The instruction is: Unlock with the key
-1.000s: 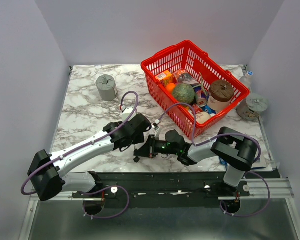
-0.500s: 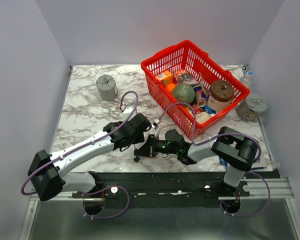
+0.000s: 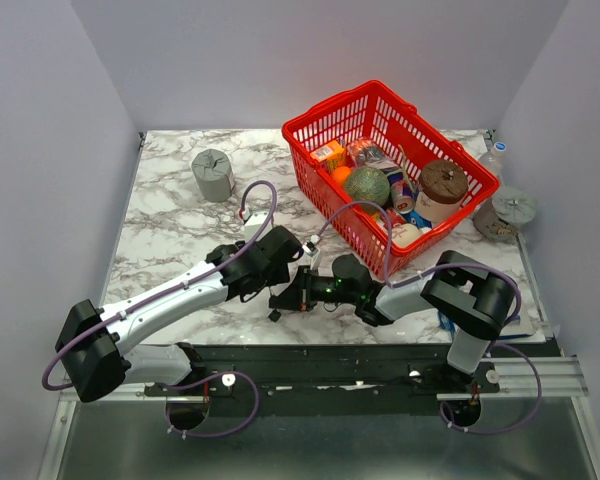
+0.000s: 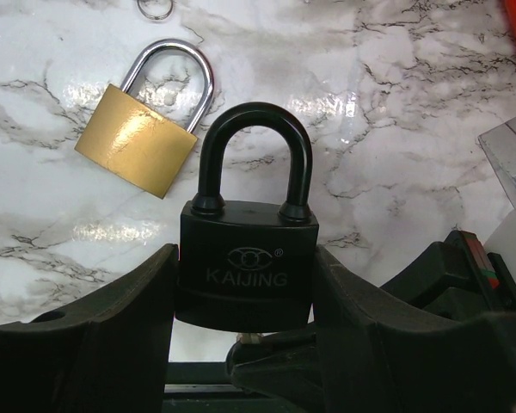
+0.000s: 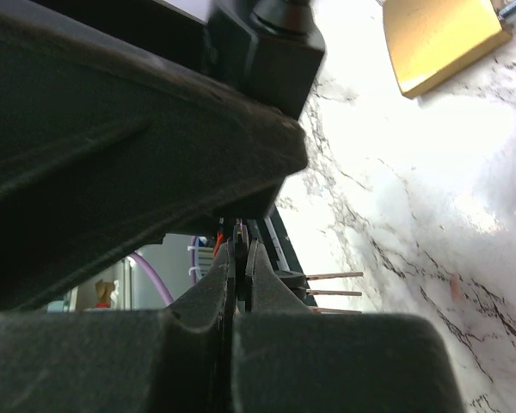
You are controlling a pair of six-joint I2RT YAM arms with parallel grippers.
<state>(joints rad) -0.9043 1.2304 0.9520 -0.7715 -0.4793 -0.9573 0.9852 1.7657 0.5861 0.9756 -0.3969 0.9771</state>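
My left gripper [image 4: 245,297] is shut on the black padlock [image 4: 245,258], gripping its body on both sides with the shackle pointing away and the front face toward the camera. My right gripper [image 5: 241,245] is shut on the key [image 5: 240,251], a thin dark sliver between its pads. It sits just below the padlock's bottom face [image 5: 267,52]. A bit of silver metal [image 4: 251,338] shows at the right gripper's tip, under the padlock. I cannot tell if the key is in the keyhole. In the top view the two grippers meet near the table's front edge, left [image 3: 280,265] and right [image 3: 288,298].
A brass padlock [image 4: 138,151] lies on the marble just beyond the black one, with a small ring [image 4: 155,9] farther off. A red basket [image 3: 310,130] of groceries stands at the back right. A grey cylinder [image 3: 212,175] is at the back left and a jar [image 3: 505,213] at the right edge.
My right gripper has stayed close to the padlock in the left gripper. The left arm has barely moved.
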